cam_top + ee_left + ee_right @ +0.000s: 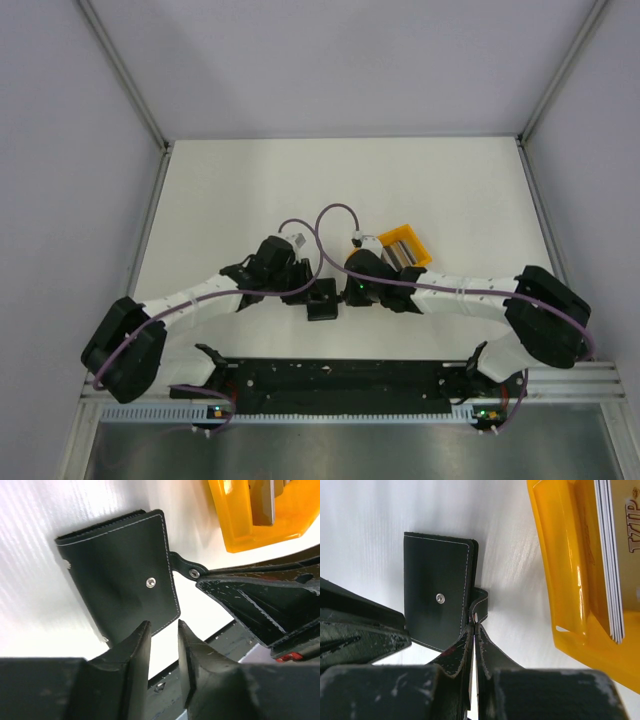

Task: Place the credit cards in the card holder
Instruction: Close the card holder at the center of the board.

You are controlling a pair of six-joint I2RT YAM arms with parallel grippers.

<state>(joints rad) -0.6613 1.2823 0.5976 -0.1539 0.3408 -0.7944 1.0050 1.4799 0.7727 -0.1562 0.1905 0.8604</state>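
Right wrist: right gripper (474,623) seemingly pinches card holder (432,565) strap | left gripper (163,626) parted, empty

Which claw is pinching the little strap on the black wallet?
The right claw: it is shut on the strap of the card holder. The left claw stands open near its corner, gripping nothing.

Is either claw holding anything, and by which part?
The right claw pinches the card holder by its snap strap; the left claw is open, holding nothing.
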